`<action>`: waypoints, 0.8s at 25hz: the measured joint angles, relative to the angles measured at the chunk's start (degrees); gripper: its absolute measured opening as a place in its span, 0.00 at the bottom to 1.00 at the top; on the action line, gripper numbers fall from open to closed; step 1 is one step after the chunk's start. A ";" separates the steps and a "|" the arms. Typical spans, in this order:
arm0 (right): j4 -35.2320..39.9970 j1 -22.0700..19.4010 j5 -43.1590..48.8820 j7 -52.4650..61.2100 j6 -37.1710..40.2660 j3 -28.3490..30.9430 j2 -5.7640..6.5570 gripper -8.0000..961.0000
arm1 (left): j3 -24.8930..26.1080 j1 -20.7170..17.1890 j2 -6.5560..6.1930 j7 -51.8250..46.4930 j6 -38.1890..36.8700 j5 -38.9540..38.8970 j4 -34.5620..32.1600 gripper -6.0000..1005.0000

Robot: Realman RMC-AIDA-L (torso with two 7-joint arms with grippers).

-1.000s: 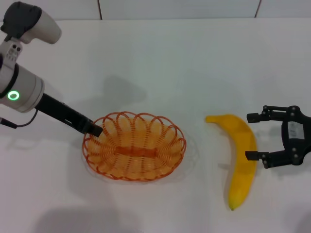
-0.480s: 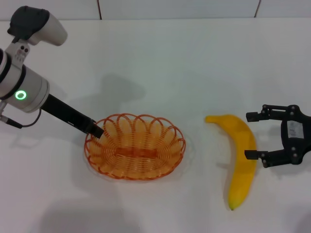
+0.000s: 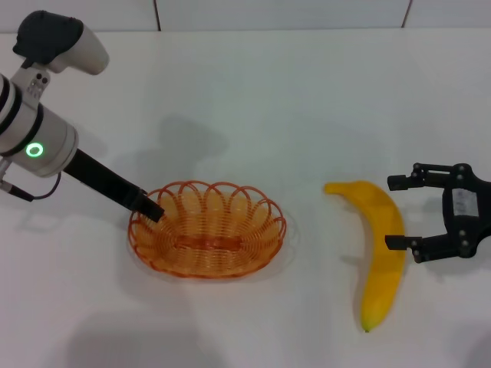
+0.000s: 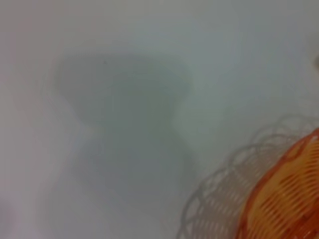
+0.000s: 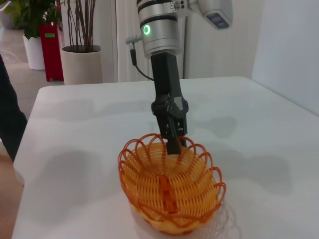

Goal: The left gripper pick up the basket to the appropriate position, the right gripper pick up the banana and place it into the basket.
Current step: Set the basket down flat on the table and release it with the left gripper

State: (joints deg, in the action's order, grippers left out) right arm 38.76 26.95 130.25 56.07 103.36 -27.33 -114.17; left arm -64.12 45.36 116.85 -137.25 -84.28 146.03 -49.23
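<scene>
Shifted slightly leftward, the basket (image 3: 207, 228) rests on the table under my left gripper (image 3: 151, 208), clamped on its rim; my right gripper (image 3: 397, 213) spreads open beside the banana (image 3: 379, 249).

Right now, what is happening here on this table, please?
The left hand grips the near-left rim of the orange basket, which rests on the white table. The right hand is open beside the banana, which lies on the table to the basket's right, not yet picked up.
</scene>
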 joint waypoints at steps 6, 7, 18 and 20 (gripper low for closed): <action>0.00 -0.05 0.00 0.00 -0.01 0.00 0.02 0.92 | -0.05 -0.02 0.09 0.62 0.31 -0.63 -0.75 0.37; 0.00 -0.08 0.00 0.00 -0.01 0.00 0.04 0.92 | -0.04 -0.05 0.12 0.94 0.33 -0.71 -1.21 0.43; 0.00 -0.41 -0.14 0.05 -0.01 0.00 0.18 0.92 | -1.51 -8.10 0.26 0.66 -6.89 -5.05 -20.21 0.49; 0.00 -0.47 -0.16 0.12 -0.01 0.06 0.18 0.92 | -3.01 -12.55 0.24 0.61 -8.25 -7.46 -28.28 0.49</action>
State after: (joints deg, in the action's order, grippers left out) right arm 38.76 26.48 130.09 56.19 103.35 -27.27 -113.99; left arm -67.13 32.81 117.09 -136.64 -92.53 138.57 -77.51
